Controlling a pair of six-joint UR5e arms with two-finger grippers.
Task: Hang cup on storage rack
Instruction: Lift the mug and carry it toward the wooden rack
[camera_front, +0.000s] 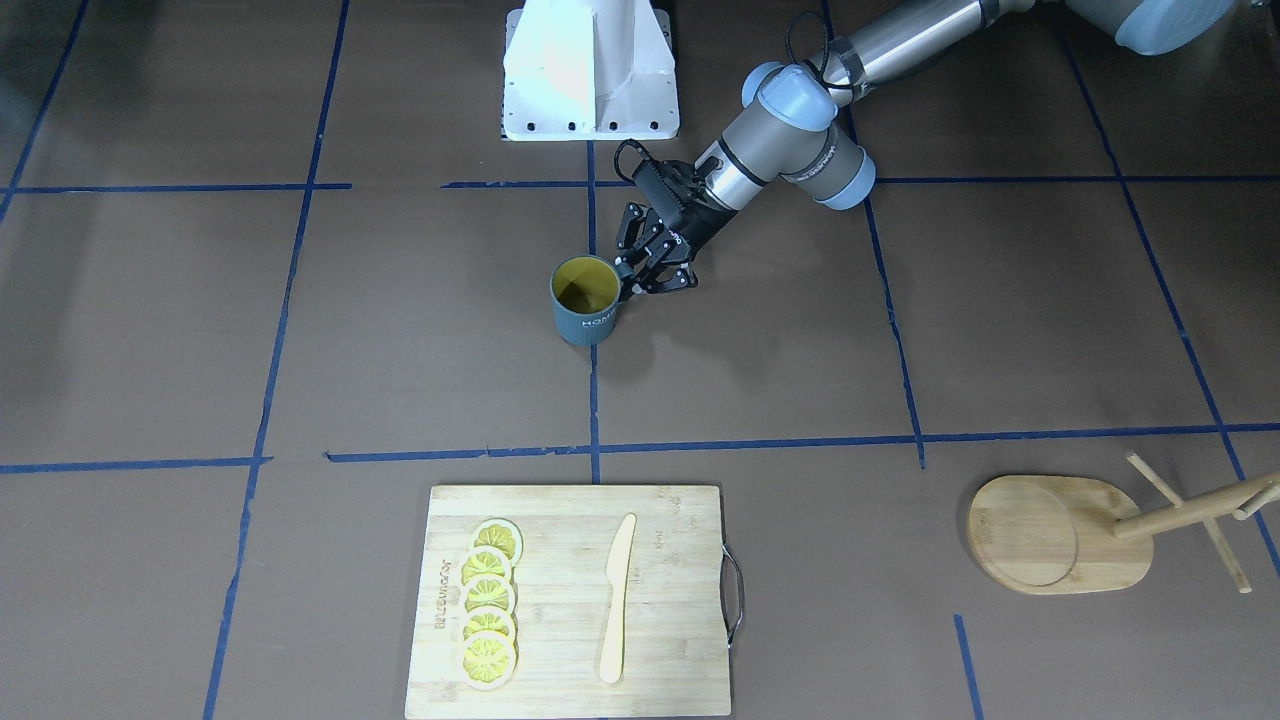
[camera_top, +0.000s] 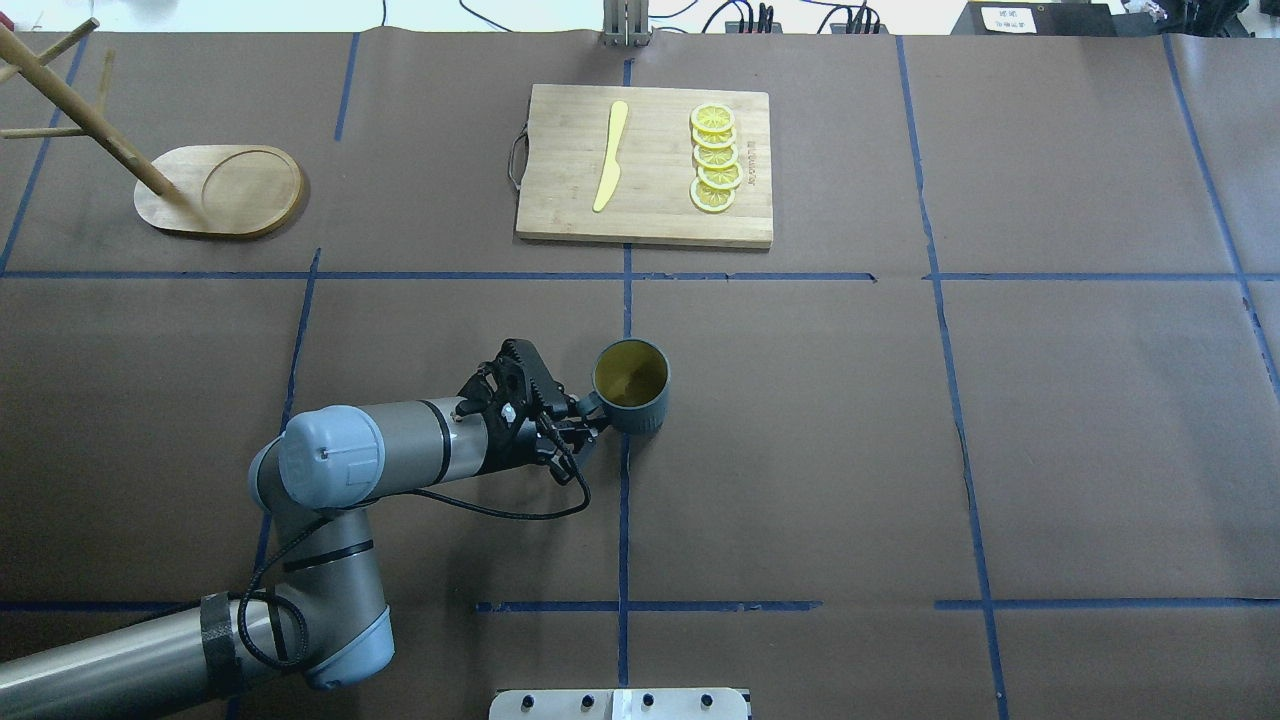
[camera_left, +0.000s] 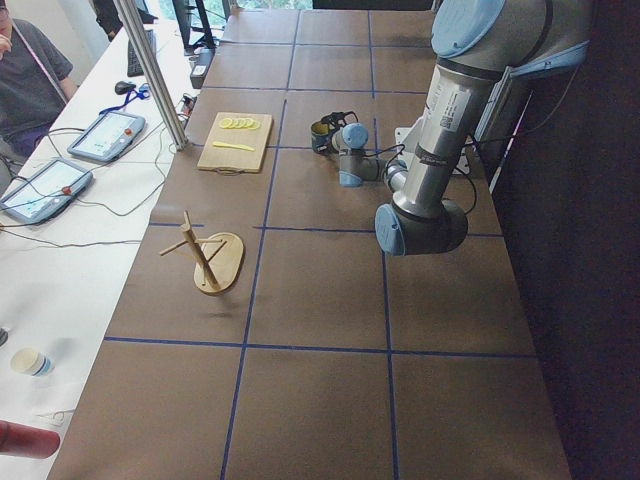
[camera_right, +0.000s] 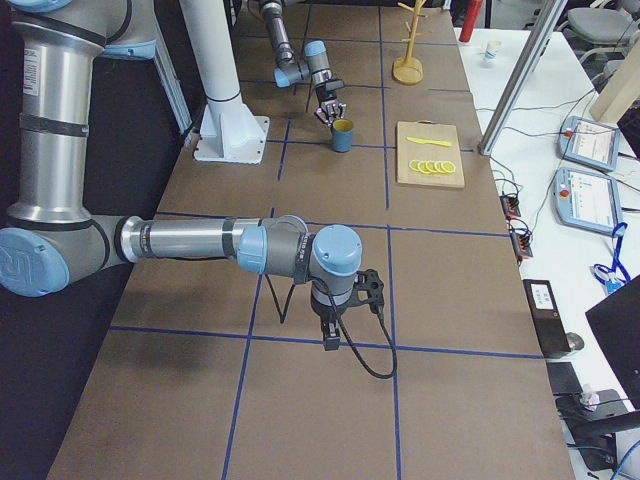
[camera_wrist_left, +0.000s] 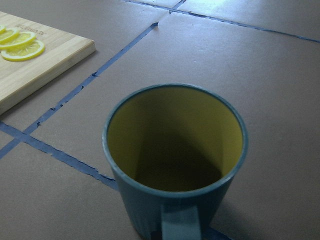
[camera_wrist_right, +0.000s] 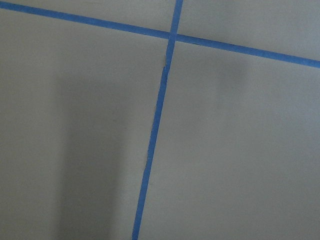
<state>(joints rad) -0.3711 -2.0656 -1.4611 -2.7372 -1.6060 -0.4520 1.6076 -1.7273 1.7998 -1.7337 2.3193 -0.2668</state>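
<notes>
The cup (camera_front: 586, 305) is a dark grey-blue mug with a yellow inside, standing upright on a blue tape line mid-table. It also shows in the overhead view (camera_top: 632, 385) and fills the left wrist view (camera_wrist_left: 175, 155), its handle toward the camera. My left gripper (camera_front: 636, 276) (camera_top: 588, 415) is at the handle and looks shut on it. The storage rack (camera_top: 225, 190) (camera_front: 1060, 530), a light wooden mug tree with an oval base, stands far off on my left side with bare pegs. My right gripper (camera_right: 345, 305) shows only in the exterior right view, so I cannot tell its state.
A bamboo cutting board (camera_top: 645, 165) with a yellow knife (camera_top: 610, 155) and several lemon slices (camera_top: 715, 160) lies beyond the cup. The white robot mount (camera_front: 590, 70) stands behind it. Brown table paper with blue tape lines lies between cup and rack.
</notes>
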